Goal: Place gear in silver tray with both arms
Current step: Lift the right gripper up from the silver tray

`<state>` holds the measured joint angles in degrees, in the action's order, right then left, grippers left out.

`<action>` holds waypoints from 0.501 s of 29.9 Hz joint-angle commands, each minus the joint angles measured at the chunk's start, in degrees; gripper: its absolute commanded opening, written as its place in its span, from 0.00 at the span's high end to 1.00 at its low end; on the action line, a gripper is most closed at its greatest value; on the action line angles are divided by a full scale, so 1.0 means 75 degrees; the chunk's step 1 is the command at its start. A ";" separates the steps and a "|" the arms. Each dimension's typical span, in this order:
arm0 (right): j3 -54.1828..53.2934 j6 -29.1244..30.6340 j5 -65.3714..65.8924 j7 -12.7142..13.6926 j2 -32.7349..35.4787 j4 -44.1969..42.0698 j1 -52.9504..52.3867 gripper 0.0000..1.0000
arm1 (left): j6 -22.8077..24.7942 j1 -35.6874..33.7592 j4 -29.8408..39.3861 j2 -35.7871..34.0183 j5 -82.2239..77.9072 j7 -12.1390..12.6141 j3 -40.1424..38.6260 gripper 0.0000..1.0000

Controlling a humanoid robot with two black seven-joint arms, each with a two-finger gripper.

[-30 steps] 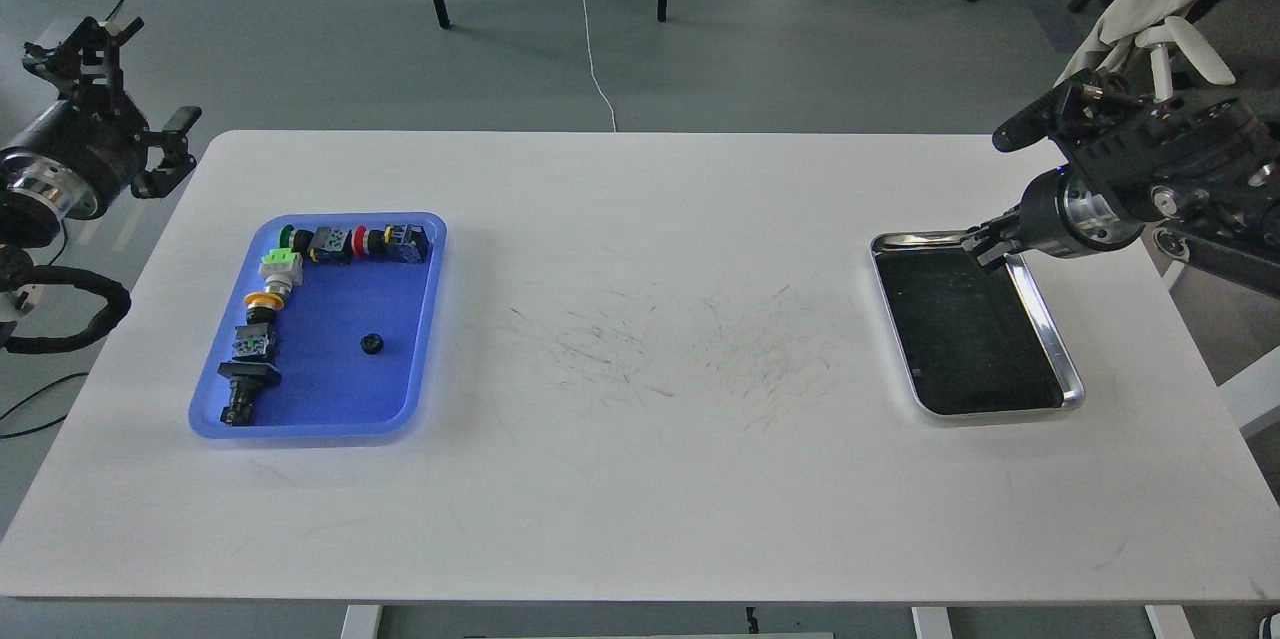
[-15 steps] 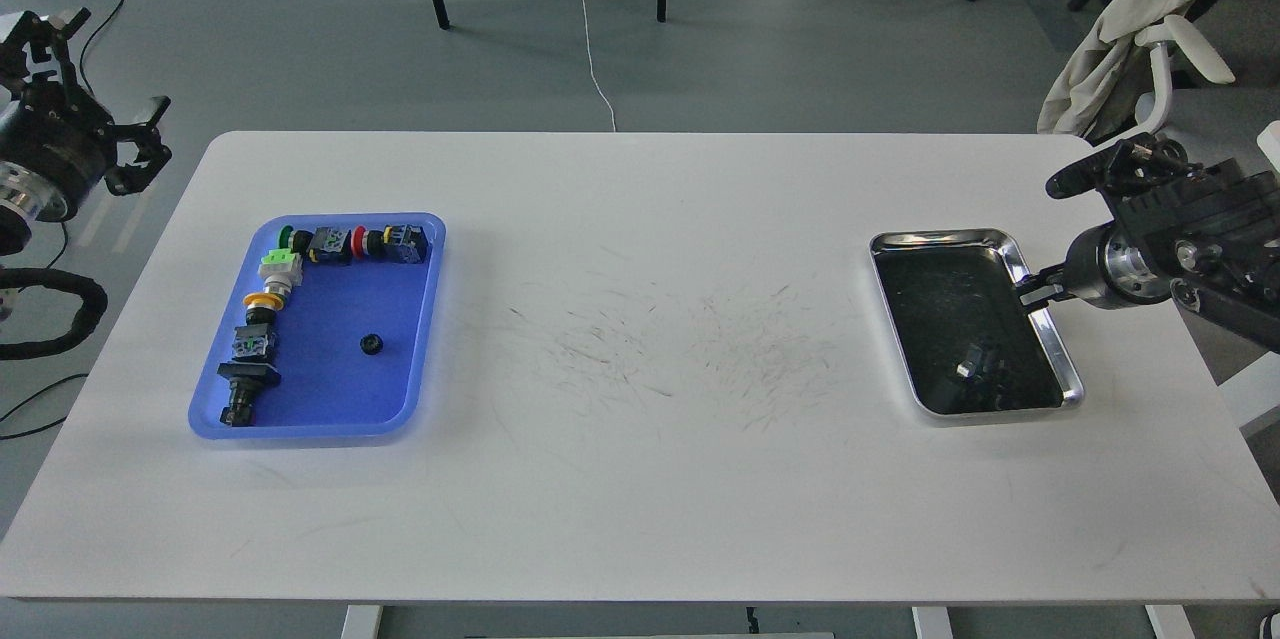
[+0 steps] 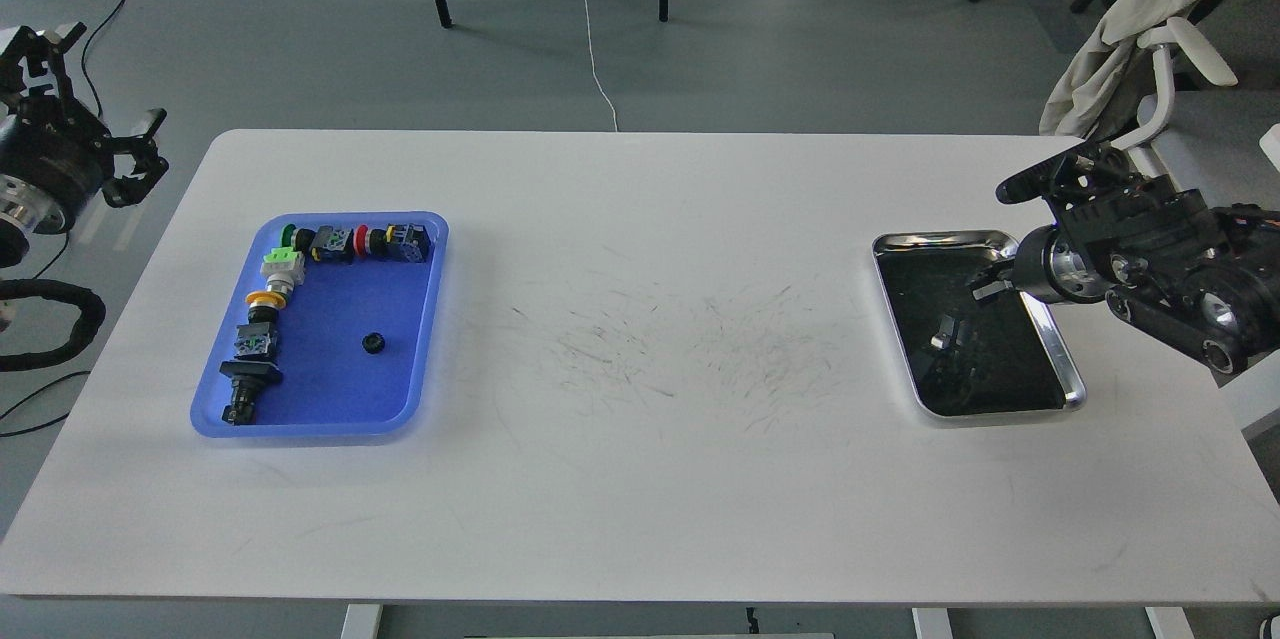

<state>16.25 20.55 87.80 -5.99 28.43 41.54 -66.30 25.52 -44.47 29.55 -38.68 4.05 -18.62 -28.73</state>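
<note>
Head view: the right gripper [image 3: 985,281] hung over the silver tray [image 3: 1062,355], its finger state impossible to tell. Left gripper [image 3: 120,154] sat spread wide off the table [image 3: 640,479], beyond the blue tray [image 3: 410,389].

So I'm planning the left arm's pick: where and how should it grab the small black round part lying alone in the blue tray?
Probably from straight above, fingers closing across the small black round part. It lies low and alone on the blue tray's bare floor, with free space all around.
</note>
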 commanded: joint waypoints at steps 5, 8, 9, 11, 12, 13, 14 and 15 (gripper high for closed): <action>0.0001 -0.0256 -0.0012 -0.0021 -0.0463 -0.0652 0.0169 0.99 | 0.0054 0.0000 0.0009 -0.0011 -0.0012 -0.0013 -0.0083 0.02; 0.0001 -0.0478 -0.0023 -0.0009 -0.0556 -0.0758 0.0180 0.99 | 0.0054 0.0000 -0.0002 -0.0023 0.0000 -0.0013 -0.0083 0.02; 0.0001 -0.0525 -0.0023 -0.0009 -0.0603 -0.0770 0.0192 0.99 | 0.0054 0.0000 0.0009 -0.0023 -0.0012 -0.0013 -0.0083 0.02; 0.0106 -0.0514 -0.0023 -0.0009 -0.0674 -0.0793 0.0309 0.99 | 0.0054 0.0000 0.0009 -0.0035 -0.0012 -0.0013 -0.0083 0.02; 0.0107 -0.0514 -0.0023 -0.0009 -0.0685 -0.0805 0.0333 0.99 | 0.0054 0.0000 0.0010 -0.0035 -0.0012 -0.0013 -0.0083 0.02; 0.0060 -0.0514 -0.0023 -0.0009 -0.0686 -0.0805 0.0333 0.99 | 0.0054 0.0000 -0.0002 -0.0035 -0.0012 -0.0013 -0.0083 0.02; 0.0060 -0.0514 -0.0023 -0.0009 -0.0686 -0.0770 0.0333 0.99 | 0.0054 0.0000 -0.0002 -0.0035 -0.0012 -0.0013 -0.0083 0.02; 0.0071 -0.0514 -0.0023 -0.0009 -0.0686 -0.0758 0.0333 0.99 | 0.0054 0.0000 0.0009 -0.0035 -0.0012 -0.0013 -0.0083 0.02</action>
<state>16.80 16.71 87.62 -6.06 23.40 35.61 -63.94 25.93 -44.47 29.57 -38.95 3.95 -18.74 -29.36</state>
